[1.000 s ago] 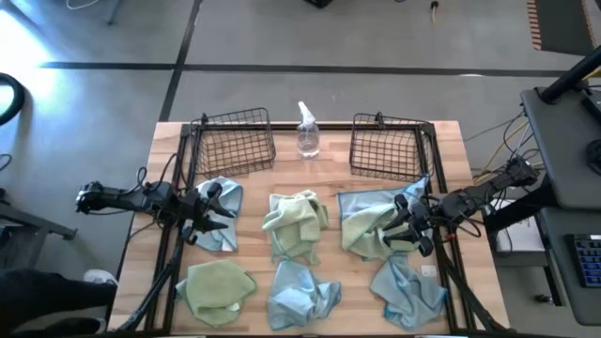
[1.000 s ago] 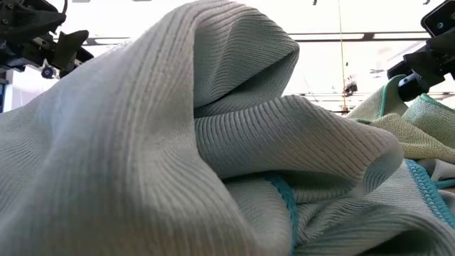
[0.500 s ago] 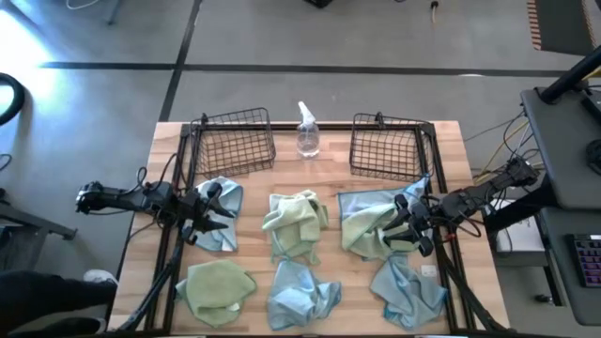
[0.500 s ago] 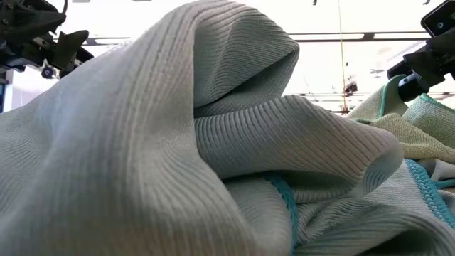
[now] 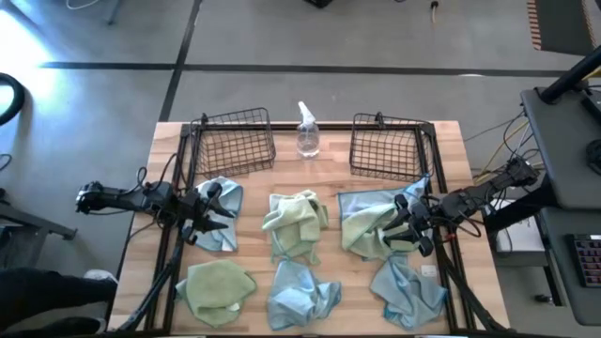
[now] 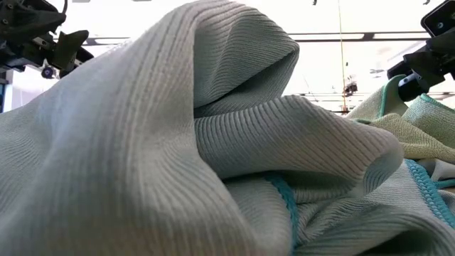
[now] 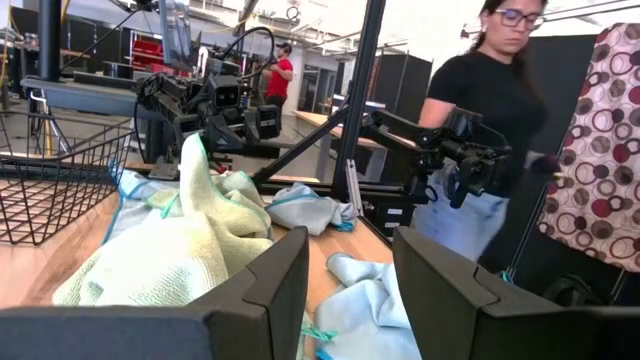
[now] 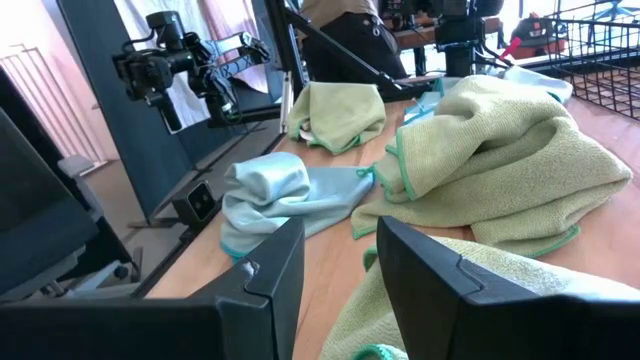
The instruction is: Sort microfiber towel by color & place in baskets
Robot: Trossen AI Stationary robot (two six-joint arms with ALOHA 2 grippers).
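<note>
Change: you had nothing move across the last second; both arms and every cloth sat exactly where they were a second earlier.
Left claw: your left gripper (image 5: 214,212) hung well above the light blue microfiber towel (image 5: 223,218) at the table's left, its fingers (image 7: 258,290) spread with only air between them, holding nothing.
Right claw: your right gripper (image 5: 402,222) sat at the bunched pale yellow-green and blue microfiber towel (image 5: 364,225) on the right, fingers (image 8: 262,262) parted, with green cloth lying at the gap but not pinched.
Other cloths: a pale yellow-green towel (image 5: 295,218) lay mid-table, another (image 5: 216,286) front left, and two light blue ones (image 5: 300,289) and (image 5: 408,287) along the front edge.
Baskets: the left black wire-mesh basket (image 5: 235,141) and the right black wire-mesh basket (image 5: 387,145) stood at the far edge, no cloth in either, with a clear spray bottle (image 5: 307,131) between them.
Low view: a blue towel's folds (image 6: 178,163) filled it almost entirely.
Meaning: you were paused before the first grasps, I judge; sorting had not started.
</note>
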